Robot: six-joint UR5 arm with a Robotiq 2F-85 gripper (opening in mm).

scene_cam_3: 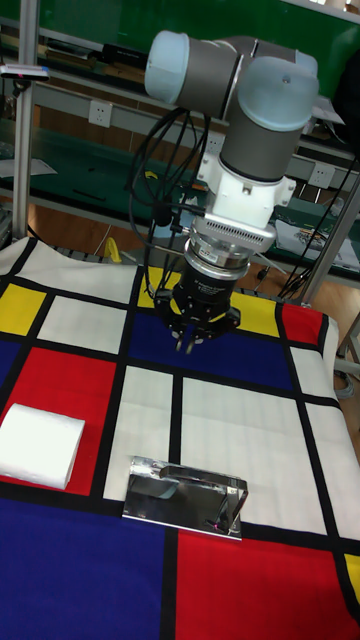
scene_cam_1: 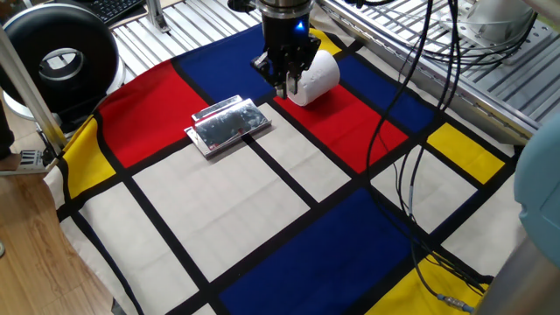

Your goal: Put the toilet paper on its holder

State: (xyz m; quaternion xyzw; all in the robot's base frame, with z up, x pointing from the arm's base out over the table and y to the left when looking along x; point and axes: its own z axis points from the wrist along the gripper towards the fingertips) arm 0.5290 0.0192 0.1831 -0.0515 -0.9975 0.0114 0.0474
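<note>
The toilet paper (scene_cam_1: 317, 75) is a white roll lying on its side on a red patch of the cloth; it also shows at the left (scene_cam_3: 40, 445) in the tall fixed view. The holder (scene_cam_1: 229, 125), a shiny silver plate, lies flat on the cloth, left of the roll and apart from it (scene_cam_3: 185, 494). My gripper (scene_cam_1: 286, 87) hangs above the cloth, just in front of the roll's left end in the fixed view. In the tall fixed view the gripper (scene_cam_3: 187, 348) is well off the table. Its fingers are close together and hold nothing.
A big black round device (scene_cam_1: 61, 59) stands at the far left by the cloth's edge. Black cables (scene_cam_1: 411, 175) hang down over the right side of the cloth. Metal rails (scene_cam_1: 499, 79) run along the right, and a keyboard (scene_cam_1: 118, 7) lies at the back.
</note>
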